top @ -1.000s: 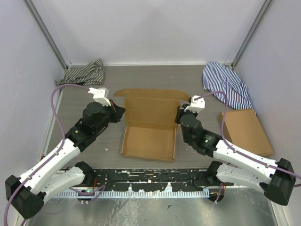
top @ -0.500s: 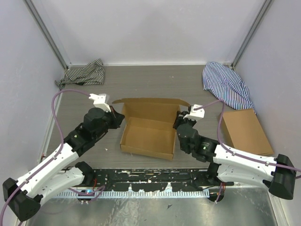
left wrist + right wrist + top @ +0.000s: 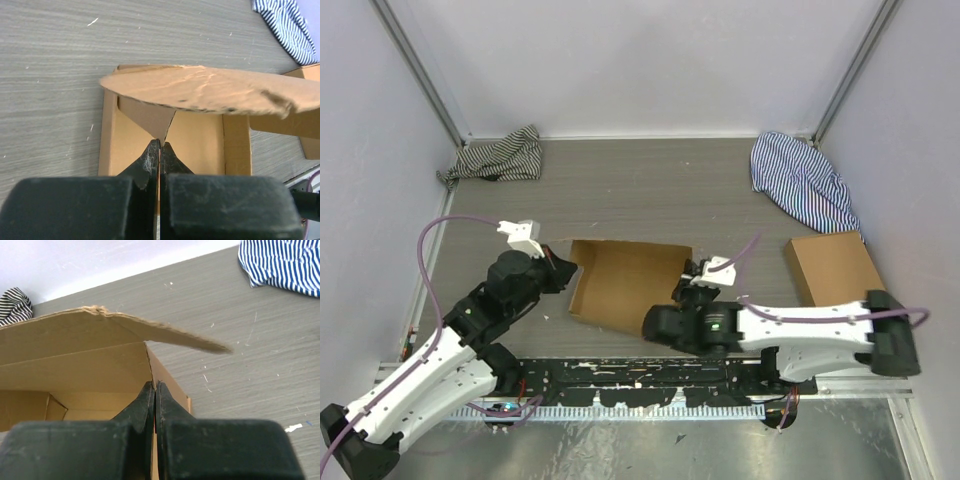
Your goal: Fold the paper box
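so here's where we've got to: the paper box [image 3: 620, 285] sits on the grey counter [image 3: 650, 190], close to the front edge and roughly in the middle between the two arms. it's a shallow brown tray with its lid [image 3: 210, 90] tipped forward over it but not flat down, so from above we mostly see the lid's face. in the left wrist view we can look under the lid into the tray, where a loose flap slants inward

the left jaws are at the box's left side and look pressed together, tips right at the side wall. the right jaws are at the box's right far corner, also pressed together, tips lined up with the corner edge of the box [image 3: 75, 370]. we can't tell whether either pair has a thin bit of cardboard nipped in between

other stuff: a black and white striped cloth [image 3: 498, 155] bunched in the far left corner, a blue striped cloth [image 3: 803, 180] at the far right, and a flat brown cardboard piece [image 3: 830, 268] lying off to the right, apart from the box
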### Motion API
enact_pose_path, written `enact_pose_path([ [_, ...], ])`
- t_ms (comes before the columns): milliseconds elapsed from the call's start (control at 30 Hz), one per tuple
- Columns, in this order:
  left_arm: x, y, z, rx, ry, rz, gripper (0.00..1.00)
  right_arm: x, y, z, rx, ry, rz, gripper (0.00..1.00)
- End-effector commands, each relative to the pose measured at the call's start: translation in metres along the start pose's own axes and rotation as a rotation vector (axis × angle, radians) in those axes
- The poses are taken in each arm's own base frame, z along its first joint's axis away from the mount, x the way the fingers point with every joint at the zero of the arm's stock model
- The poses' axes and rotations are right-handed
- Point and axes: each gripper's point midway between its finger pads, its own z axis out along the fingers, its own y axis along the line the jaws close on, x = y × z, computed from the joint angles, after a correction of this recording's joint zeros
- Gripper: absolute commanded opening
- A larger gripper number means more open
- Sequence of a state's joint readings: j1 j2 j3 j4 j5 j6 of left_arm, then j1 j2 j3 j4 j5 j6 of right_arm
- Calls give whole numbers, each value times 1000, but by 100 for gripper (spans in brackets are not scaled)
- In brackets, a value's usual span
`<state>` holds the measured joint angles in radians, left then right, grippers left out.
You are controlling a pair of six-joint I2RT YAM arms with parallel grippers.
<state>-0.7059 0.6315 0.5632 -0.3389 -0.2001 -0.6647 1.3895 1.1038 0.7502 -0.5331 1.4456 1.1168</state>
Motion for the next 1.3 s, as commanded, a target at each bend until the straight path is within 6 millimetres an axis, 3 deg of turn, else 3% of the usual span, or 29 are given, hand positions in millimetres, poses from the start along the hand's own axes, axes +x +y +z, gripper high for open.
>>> enact_pose_path([
  [0,34,25,-3,-82,110,8,5,10,-11,-15,8,-25,-54,1],
  [100,38,26,-5,-84,122,11,5,29,8,-21,0,-5,-100,0],
  [200,39,28,-8,-87,119,11,7,36,16,-26,-10,6,-89,1],
  [333,33,30,-14,-87,89,8,10,25,18,-27,-22,-1,-65,1],
  [667,20,26,-27,-92,74,18,34,5,21,-25,-31,-19,-124,0],
  [1000,-38,9,-71,-29,-112,14,38,-2,6,-11,13,-62,-159,0],
  [1100,-56,10,-74,-51,-172,38,47,-8,2,-6,22,-85,-166,1],
  [1267,-88,-12,-66,-17,-251,104,62,-16,-1,-4,24,-106,-180,1],
])
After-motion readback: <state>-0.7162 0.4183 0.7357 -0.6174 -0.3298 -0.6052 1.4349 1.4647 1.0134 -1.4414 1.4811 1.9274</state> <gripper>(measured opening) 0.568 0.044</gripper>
